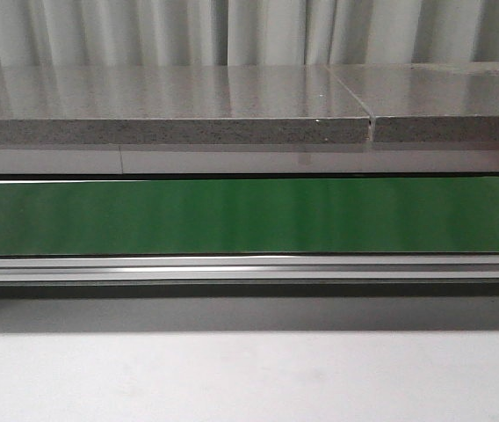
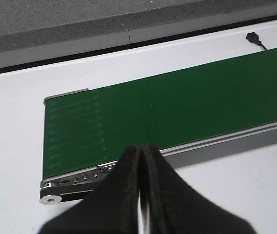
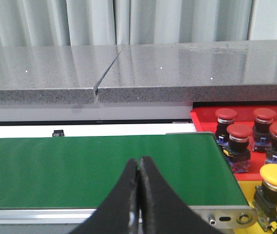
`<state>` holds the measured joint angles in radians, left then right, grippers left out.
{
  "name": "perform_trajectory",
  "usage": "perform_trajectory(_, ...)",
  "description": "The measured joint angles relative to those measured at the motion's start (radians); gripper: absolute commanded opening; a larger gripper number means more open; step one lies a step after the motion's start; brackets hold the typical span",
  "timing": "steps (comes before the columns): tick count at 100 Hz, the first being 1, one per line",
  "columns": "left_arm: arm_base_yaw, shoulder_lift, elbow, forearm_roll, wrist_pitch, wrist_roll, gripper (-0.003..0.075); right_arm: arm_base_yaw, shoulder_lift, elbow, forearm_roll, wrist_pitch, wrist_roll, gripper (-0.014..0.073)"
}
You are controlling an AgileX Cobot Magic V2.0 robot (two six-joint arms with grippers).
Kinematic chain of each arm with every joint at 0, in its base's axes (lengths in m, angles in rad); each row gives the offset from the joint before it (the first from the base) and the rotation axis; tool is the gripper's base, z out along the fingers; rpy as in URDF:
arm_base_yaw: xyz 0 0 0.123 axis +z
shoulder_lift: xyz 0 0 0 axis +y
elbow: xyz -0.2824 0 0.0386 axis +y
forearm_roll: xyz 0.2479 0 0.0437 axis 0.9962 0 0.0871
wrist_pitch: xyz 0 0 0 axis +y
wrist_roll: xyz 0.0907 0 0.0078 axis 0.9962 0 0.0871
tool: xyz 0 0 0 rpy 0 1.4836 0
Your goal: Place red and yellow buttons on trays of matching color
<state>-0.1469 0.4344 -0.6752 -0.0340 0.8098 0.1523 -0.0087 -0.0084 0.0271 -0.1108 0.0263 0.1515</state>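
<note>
A white table (image 1: 249, 378) carries a long green belt (image 1: 249, 215) that runs from left to right. The belt has a shiny metal rail (image 1: 249, 268) along its near side. Behind the belt is a grey speckled stone shelf (image 1: 170, 114), with a thin gap (image 1: 371, 123) where two slabs meet. At the right end of the belt sits a red tray (image 3: 207, 117) with four red buttons (image 3: 239, 139) on it. Nearer than that is a yellow tray (image 3: 250, 195) holding yellow buttons (image 3: 276, 181). A small black thing (image 2: 252, 37) lies on the white table just beyond the far side of the belt.
</note>
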Motion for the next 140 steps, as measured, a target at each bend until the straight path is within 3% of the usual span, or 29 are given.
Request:
perform_trajectory(100, 0.000, 0.000, 0.002, 0.048, -0.037, -0.032, -0.0021, 0.000, 0.000, 0.000, 0.001, -0.009, 0.000, -0.0065)
perform_trajectory(119, 0.013, -0.021, 0.081, 0.144, -0.248, -0.141, -0.0021, 0.000, 0.000, 0.000, 0.002, -0.009, 0.000, -0.0065)
perform_trajectory(140, 0.068, -0.105, 0.259, 0.123, -0.532, -0.152, -0.0021, 0.000, 0.000, 0.000, 0.002, -0.009, 0.000, -0.0065)
